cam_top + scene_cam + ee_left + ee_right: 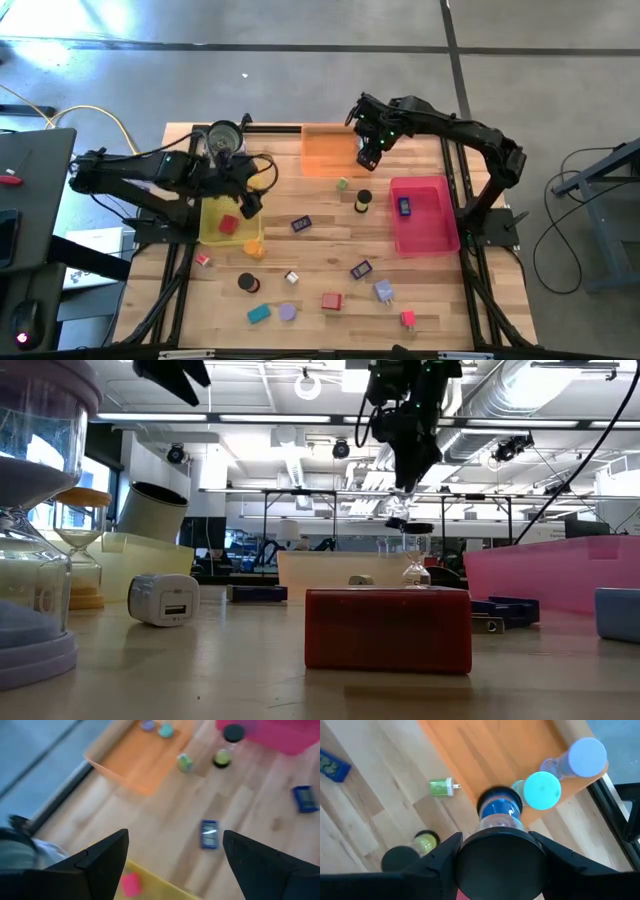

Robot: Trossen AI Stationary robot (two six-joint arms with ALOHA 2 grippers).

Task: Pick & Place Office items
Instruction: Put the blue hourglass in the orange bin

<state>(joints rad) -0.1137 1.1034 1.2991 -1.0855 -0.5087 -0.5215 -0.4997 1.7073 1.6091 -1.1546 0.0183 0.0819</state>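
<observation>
The right claw (495, 852) hides the upper half of its blue hourglass (497, 812).

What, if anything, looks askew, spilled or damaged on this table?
The jar behind the yellow tray appears to lean to one side in the low view rather than standing straight. Otherwise the small items are merely scattered over the table; nothing looks spilled or broken.

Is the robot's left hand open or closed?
Open. In the left wrist view the left hand has its two dark fingers spread wide apart, with bare table and the yellow tray between them.
</observation>
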